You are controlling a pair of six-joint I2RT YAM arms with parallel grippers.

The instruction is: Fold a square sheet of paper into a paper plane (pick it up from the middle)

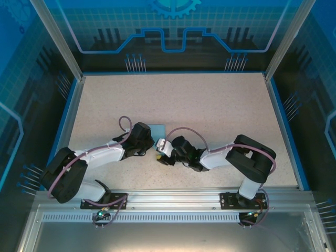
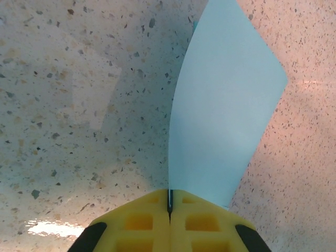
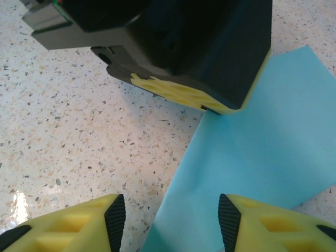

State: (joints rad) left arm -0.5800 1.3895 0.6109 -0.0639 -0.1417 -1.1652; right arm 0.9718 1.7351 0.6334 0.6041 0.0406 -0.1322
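Bright overhead light; tabletop glare patches; soft shadows; wrist foregrounds blurred.

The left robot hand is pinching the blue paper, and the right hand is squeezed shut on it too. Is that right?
Not quite. The left gripper is pinching the blue paper, as you said. The right gripper is not shut, though. It is open. The right wrist view shows its yellow fingers spread apart, with the paper lying in the gap between them, unsqueezed.

Sheet edge inside left tool
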